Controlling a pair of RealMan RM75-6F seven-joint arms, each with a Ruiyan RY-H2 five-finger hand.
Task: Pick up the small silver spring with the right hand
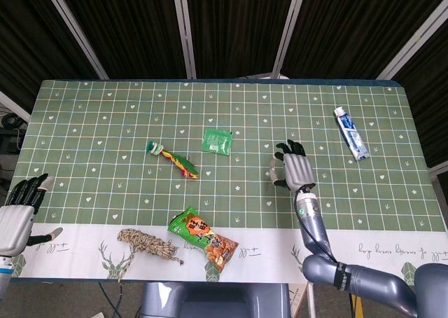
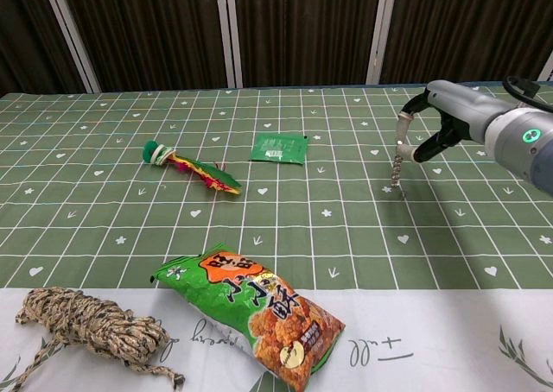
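Green grid tablecloth (image 1: 105, 122), dark curtains (image 2: 302, 29); right hand (image 1: 297, 169) seemingly pinches spring (image 2: 396, 166)

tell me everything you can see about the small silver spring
The small silver spring is a thin, coiled metal piece, dull silver-grey. It hangs roughly upright, its upper end pinched in the right hand, its lower end at or just above the green grid tablecloth; contact there cannot be told. In the head view the hand mostly hides it.
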